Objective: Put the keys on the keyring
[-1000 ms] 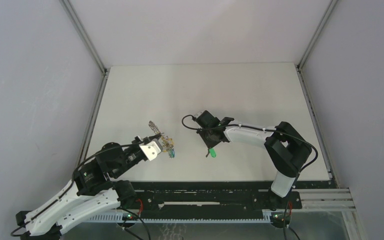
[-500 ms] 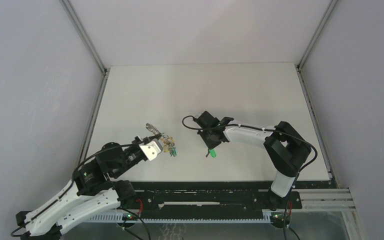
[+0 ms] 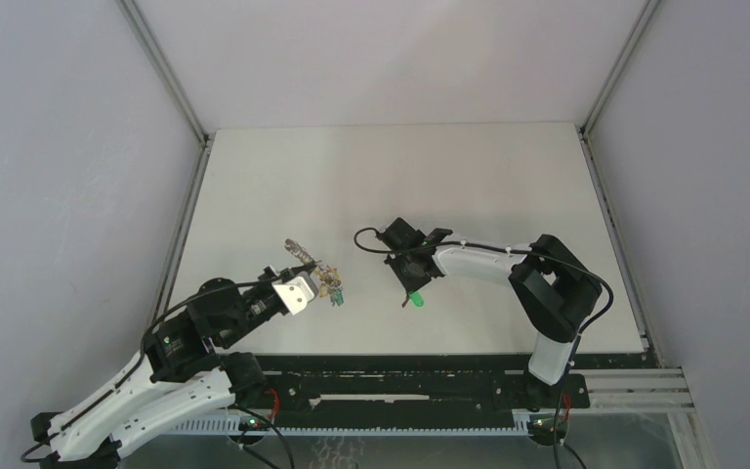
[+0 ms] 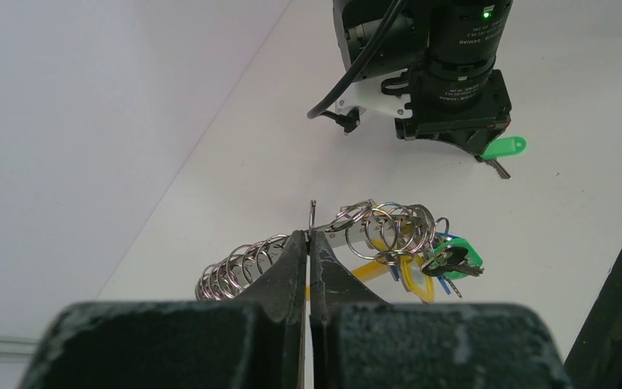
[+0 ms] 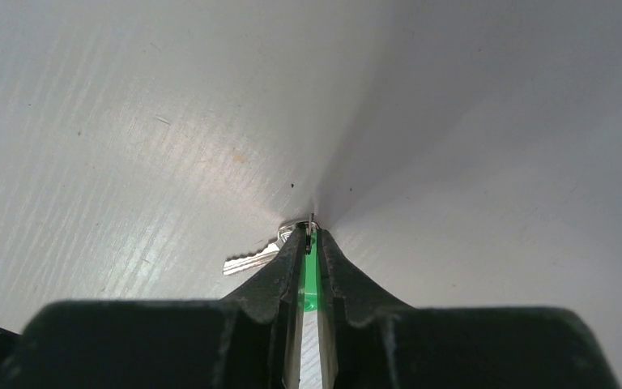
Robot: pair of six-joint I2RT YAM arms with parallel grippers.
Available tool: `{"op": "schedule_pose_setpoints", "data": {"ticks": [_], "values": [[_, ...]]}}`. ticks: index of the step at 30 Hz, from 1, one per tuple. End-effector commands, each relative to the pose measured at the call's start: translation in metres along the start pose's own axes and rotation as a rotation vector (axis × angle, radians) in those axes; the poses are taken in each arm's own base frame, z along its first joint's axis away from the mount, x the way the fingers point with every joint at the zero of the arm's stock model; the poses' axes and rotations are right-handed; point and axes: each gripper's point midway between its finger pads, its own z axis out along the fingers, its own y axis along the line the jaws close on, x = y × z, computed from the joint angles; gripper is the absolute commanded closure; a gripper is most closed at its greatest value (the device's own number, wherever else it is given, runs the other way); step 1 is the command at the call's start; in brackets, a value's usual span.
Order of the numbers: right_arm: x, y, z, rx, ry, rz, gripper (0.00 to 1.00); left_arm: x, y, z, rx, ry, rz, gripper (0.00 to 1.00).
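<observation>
My left gripper (image 3: 300, 289) is shut on the keyring (image 4: 239, 269), a row of thin silvery rings with a yellow-orange band (image 4: 370, 268). It holds the ring above the table. Several keys with green, blue and yellow heads (image 4: 452, 258) hang from its right end, and they also show in the top view (image 3: 335, 296). My right gripper (image 3: 411, 285) is shut on a green-headed key (image 5: 311, 279), low over the table, to the right of the keyring and apart from it. The key's metal blade (image 5: 249, 260) sticks out to the left. The green head also shows in the left wrist view (image 4: 504, 148).
The white table (image 3: 400, 176) is walled by grey panels on the left, right and back. A black rail (image 3: 410, 376) runs along the near edge by the arm bases. A black cable (image 3: 369, 239) loops off the right wrist.
The left gripper has stayed still, and the hanging keys swung a little to the right. The right arm has edged slightly left. Both grips are unchanged.
</observation>
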Motion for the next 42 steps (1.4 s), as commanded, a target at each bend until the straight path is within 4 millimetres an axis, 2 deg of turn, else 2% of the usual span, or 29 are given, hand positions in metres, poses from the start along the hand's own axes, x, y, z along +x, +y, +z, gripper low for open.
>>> {"op": "schedule_pose_setpoints", "data": {"ticks": [1, 8, 14, 33, 38, 42], "values": [[-0.018, 0.005, -0.009, -0.009, -0.045, 0.012, 0.92, -0.007, 0.0, 0.006, -0.012, -0.046, -0.024, 1.0], [-0.018, 0.007, -0.008, -0.012, -0.039, 0.008, 0.92, -0.007, -0.001, 0.006, -0.006, -0.048, -0.025, 1.0], [-0.013, 0.004, -0.003, 0.006, -0.014, 0.007, 1.0, -0.007, -0.001, 0.007, -0.004, -0.047, -0.024, 1.0], [-0.007, 0.007, -0.001, -0.001, 0.011, -0.002, 0.95, -0.008, -0.002, 0.006, 0.002, -0.053, -0.025, 1.0], [-0.004, 0.006, 0.002, 0.004, 0.024, -0.003, 0.95, -0.009, -0.002, 0.007, 0.004, -0.054, -0.025, 1.0], [-0.003, 0.003, 0.004, 0.02, 0.028, -0.004, 1.0, -0.009, -0.003, 0.007, 0.008, -0.054, -0.026, 1.0]]}}
